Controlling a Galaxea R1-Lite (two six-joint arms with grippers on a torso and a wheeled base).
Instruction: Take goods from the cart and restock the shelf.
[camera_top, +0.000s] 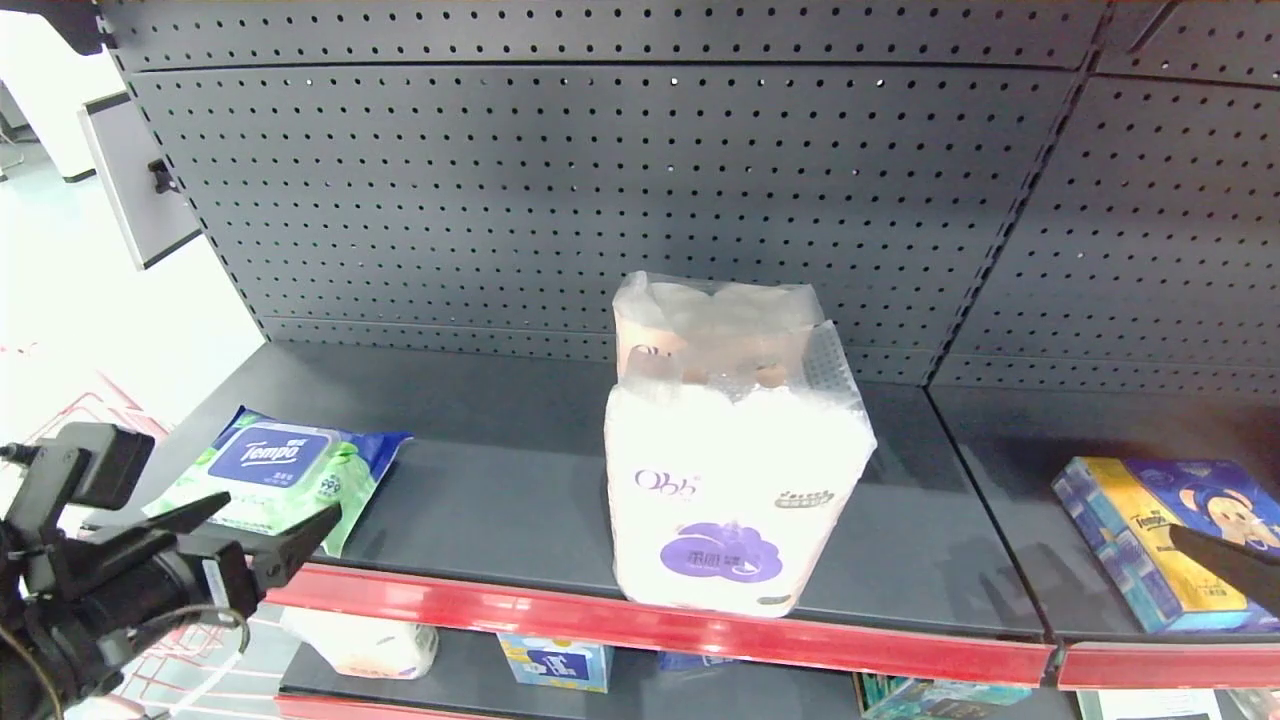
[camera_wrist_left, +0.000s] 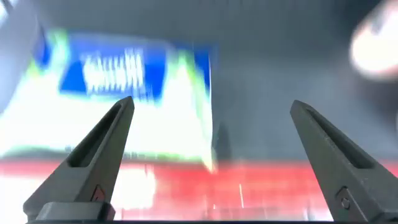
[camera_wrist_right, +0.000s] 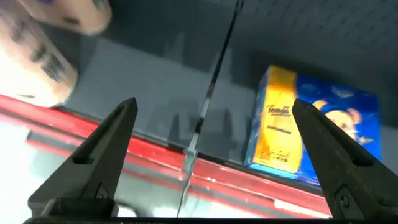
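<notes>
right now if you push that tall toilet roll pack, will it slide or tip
The toilet roll pack is probably light for its bulk, so it should slide easily. It stands tall, so a high push may tip it. Its loose plastic wrap looks crinkly and likely gives.

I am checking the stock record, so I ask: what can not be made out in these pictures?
Wipes: blurred in the left wrist view.
Rear roll pack: head view, lower part hidden by the front pack.
Lower-shelf goods: head view, hidden by the red rail, cut by the bottom edge.
Tissue box: head view, cut by the right edge.
</notes>
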